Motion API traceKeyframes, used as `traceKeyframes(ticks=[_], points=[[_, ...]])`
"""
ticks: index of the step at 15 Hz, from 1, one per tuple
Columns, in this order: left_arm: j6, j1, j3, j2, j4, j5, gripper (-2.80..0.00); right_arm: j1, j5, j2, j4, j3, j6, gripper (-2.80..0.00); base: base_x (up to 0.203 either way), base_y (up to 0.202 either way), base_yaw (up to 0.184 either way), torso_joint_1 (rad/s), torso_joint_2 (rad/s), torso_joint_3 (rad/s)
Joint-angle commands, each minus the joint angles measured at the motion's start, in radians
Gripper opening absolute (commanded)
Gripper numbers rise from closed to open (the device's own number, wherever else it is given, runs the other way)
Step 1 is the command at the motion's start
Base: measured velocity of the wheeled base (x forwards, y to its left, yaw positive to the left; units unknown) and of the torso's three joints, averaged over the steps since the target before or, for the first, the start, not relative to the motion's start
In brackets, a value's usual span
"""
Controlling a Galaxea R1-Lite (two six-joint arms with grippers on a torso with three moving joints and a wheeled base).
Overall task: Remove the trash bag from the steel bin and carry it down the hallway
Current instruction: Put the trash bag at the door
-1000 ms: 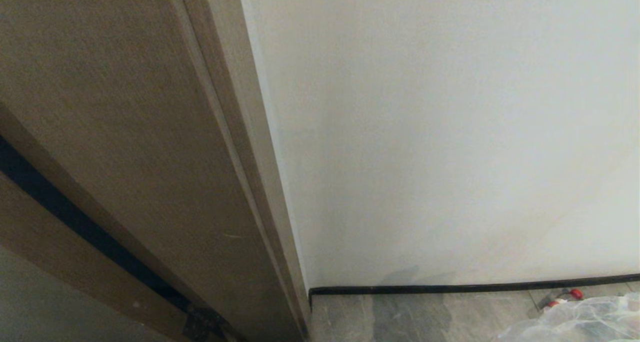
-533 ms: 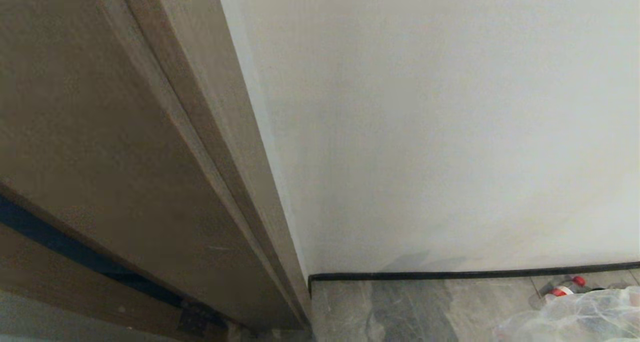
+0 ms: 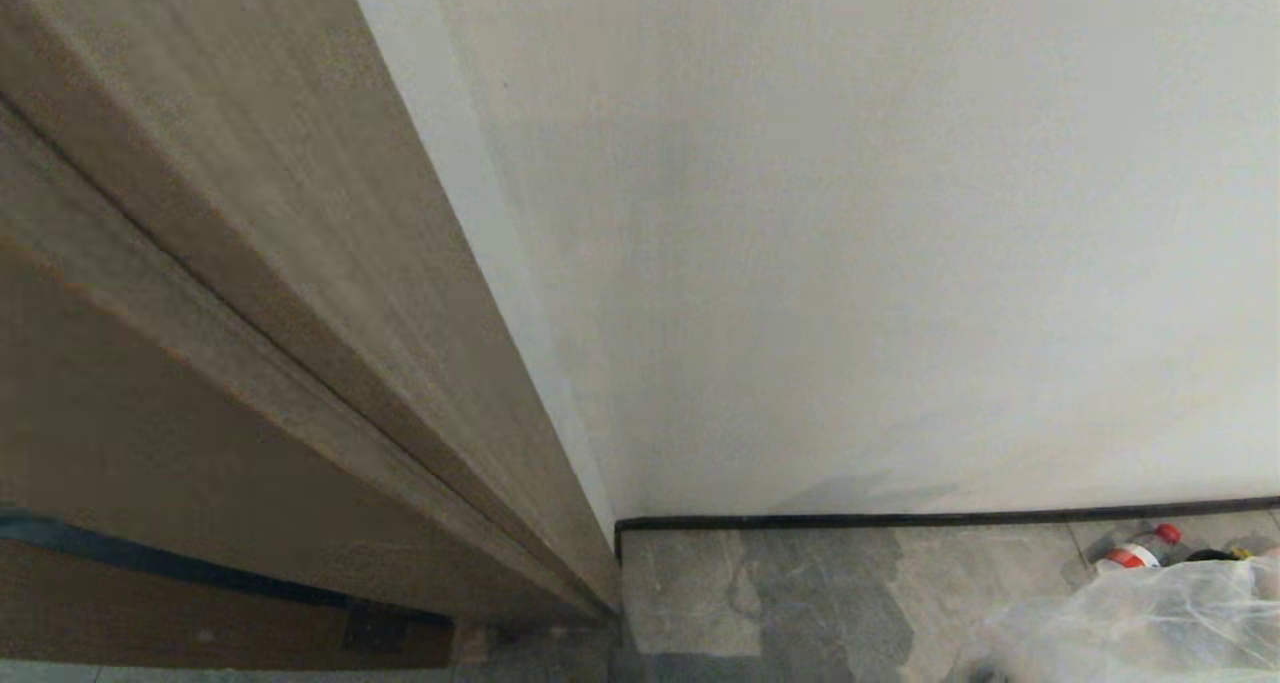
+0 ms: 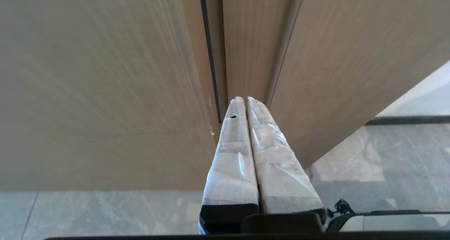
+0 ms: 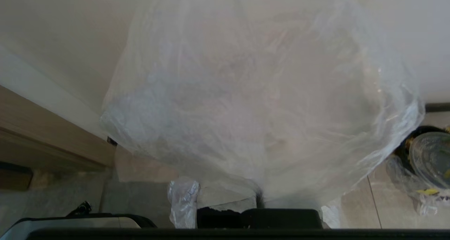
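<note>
A wood-grain door (image 3: 200, 293) and its frame fill the left side, standing on grey stone-look floor (image 3: 820, 593). The left gripper (image 4: 243, 99) points at the door's seam, its two white-wrapped fingers (image 4: 232, 155) pressed together, holding nothing. To the right of the door, a plain white wall (image 3: 850, 243) meets the floor along a thin black baseboard (image 3: 900, 519). At the far right, the right gripper (image 5: 258, 198) is clamped on the bag (image 5: 260, 92), a crinkled, translucent plastic sack that billows in front of it, near the wall. Beside the bag, on the floor by the baseboard, lies a bottle (image 3: 1135, 553) with a red cap.
</note>
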Motion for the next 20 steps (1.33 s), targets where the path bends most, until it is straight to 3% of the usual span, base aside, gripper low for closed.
traceKeyframes(ticks=[1, 10, 12, 15, 20], points=[[0.0, 0.0, 0.0, 0.0, -0.001, 0.0, -2.8, 0.0, 0.0, 0.0, 0.0, 0.002, 0.0, -2.8, 0.0, 0.0, 0.0, 0.004, 0.0, -0.199], [0.001, 0.0, 0.0, 0.0, 0.0, 0.0, -2.8, 0.0, -0.006, 0.001, 0.013, -0.013, -0.001, -2.8, 0.0, 0.0, 0.0, 0.003, 0.0, -0.133], [0.0, 0.0, 0.0, 0.0, 0.0, 0.0, -2.8, 0.0, -0.004, 0.042, 0.094, -0.135, 0.0, -2.8, 0.0, 0.0, 0.0, 0.0, 0.0, 0.0], [0.001, 0.0, 0.0, 0.0, 0.0, 0.0, -2.8, 0.0, 0.001, 0.233, 0.325, -0.409, 0.004, -2.8, 0.0, 0.0, 0.0, 0.0, 0.0, 0.0], [0.001, 0.0, 0.0, 0.0, 0.0, 0.0, -2.8, 0.001, 0.008, 0.68, 0.433, -0.58, 0.003, -2.8, 0.0, 0.0, 0.0, 0.0, 0.0, 0.0]])
